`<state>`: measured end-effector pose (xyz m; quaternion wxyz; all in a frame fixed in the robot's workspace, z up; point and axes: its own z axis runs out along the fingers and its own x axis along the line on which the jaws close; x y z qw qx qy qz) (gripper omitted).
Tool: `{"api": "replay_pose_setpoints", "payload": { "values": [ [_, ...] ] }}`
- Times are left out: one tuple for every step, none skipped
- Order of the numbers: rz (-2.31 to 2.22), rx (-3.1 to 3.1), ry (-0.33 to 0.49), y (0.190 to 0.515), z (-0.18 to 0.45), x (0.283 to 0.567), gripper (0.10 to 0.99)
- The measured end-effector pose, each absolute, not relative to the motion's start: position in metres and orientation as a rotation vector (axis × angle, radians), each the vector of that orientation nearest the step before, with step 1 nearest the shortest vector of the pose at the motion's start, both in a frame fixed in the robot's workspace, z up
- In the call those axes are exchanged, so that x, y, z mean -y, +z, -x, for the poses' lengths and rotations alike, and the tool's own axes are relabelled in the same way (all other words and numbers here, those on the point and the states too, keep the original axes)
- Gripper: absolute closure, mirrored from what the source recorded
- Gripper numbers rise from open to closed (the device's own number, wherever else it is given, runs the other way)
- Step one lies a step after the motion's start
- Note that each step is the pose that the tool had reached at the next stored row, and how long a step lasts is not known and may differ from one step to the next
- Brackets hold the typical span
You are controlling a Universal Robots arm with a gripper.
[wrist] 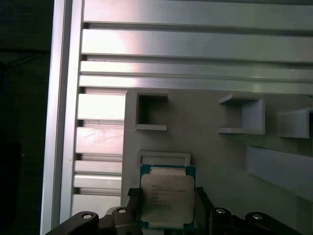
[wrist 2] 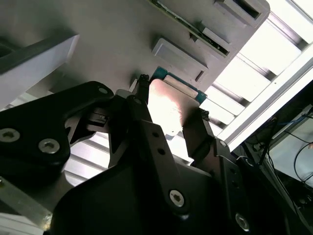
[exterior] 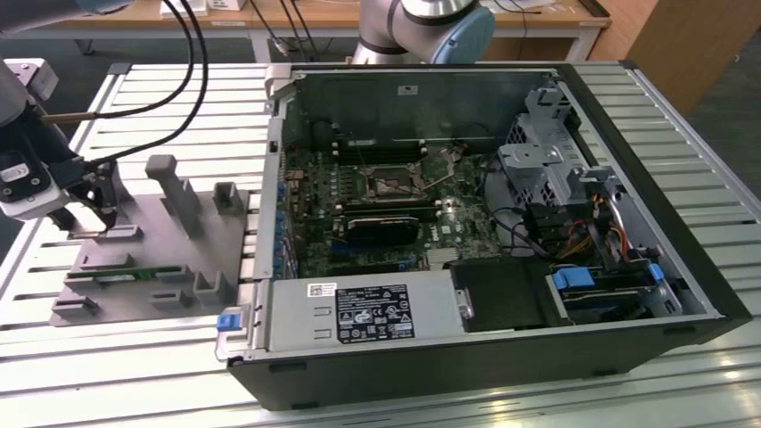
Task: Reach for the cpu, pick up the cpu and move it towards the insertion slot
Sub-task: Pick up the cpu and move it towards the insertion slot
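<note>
The cpu [wrist: 166, 196], a silvery square chip with a green rim, lies low against the grey tray [wrist: 220, 166] beside a small raised frame. My gripper [wrist: 167, 193] has one dark finger against each side of the chip, and in the second wrist view the cpu [wrist 2: 168, 105] likewise sits between the fingers [wrist 2: 143, 90]. In the exterior view my gripper [exterior: 95, 218] is down at the tray's [exterior: 131, 294] far corner, on that view's left. The insertion slot [exterior: 387, 183] is a dark square socket with a metal frame on the motherboard inside the open computer case.
The open computer case [exterior: 476, 357] fills the exterior view's middle and right, with a black card [exterior: 380, 230] just below the socket and a drive cage [exterior: 547, 169] to its right. Upright grey blocks [exterior: 178, 192] stand on the tray. Everything rests on a slatted aluminium table [exterior: 119, 383].
</note>
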<state>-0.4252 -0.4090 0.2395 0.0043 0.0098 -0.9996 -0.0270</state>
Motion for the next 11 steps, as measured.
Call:
{"api": "replay_pose_setpoints", "payload": {
  "values": [
    [-0.031,3.132,-0.085,0.2401,0.4252,0.4090,0.557],
    [-0.031,3.132,-0.084,0.2410,0.4252,0.4090,0.557],
    [-0.031,3.132,-0.085,0.2417,0.4252,0.4090,0.557],
    [-0.031,3.132,-0.085,0.2424,0.4252,0.4090,0.557],
    [-0.031,3.132,-0.085,0.2432,0.4253,0.4090,0.557],
    [-0.031,3.132,-0.085,0.2440,0.4252,0.4090,0.557],
    [-0.031,3.132,-0.085,0.2448,0.4252,0.4090,0.557],
    [-0.031,3.132,-0.085,0.2457,0.4252,0.4090,0.557],
    [-0.031,3.132,-0.085,0.2466,0.4252,0.4090,0.557],
    [-0.031,3.132,-0.085,0.2474,0.4252,0.4090,0.557],
    [-0.031,3.132,-0.085,0.2484,0.4252,0.4090,0.557]
  ]
}}
